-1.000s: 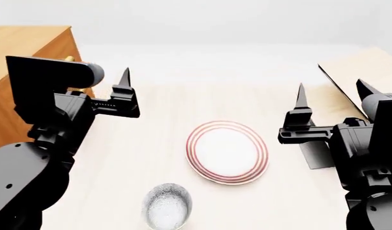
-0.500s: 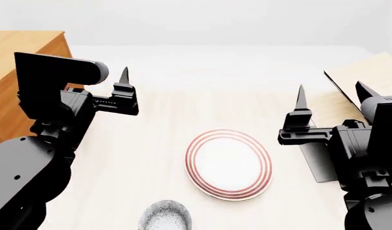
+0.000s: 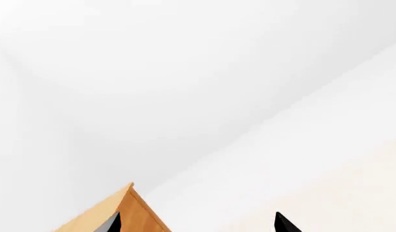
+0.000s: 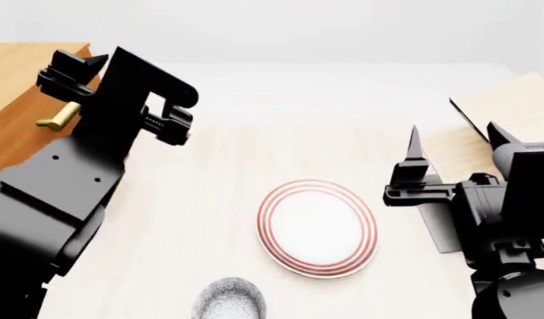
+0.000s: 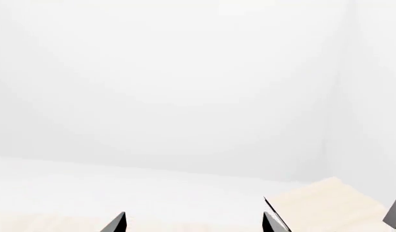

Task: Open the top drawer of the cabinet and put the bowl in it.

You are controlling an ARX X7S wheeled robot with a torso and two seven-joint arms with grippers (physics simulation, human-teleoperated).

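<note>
The orange-brown cabinet [image 4: 24, 73] stands at the far left, and its corner [image 3: 124, 212] also shows in the left wrist view. One brass handle [image 4: 59, 116] sticks out of its front near the top; this is the top drawer's handle, and the drawer front looks flush. My left gripper [image 4: 121, 90] hovers open just right of that handle, touching nothing, with its fingertips [image 3: 285, 224] spread wide. The speckled bowl [image 4: 229, 300] sits at the near edge, cut off by the frame. My right gripper [image 4: 455, 143] [image 5: 192, 224] hangs open and empty at the right.
A white plate with red rings [image 4: 318, 226] lies on the pale table [image 4: 210, 173] between the arms. The pale wooden tilted rack [image 4: 511, 106] stands at the right behind the right gripper, with a dark panel [image 4: 440, 229] at its foot.
My left arm has swung up and left toward the cabinet, its gripper turned to face the brass handle. The right gripper has barely shifted.
</note>
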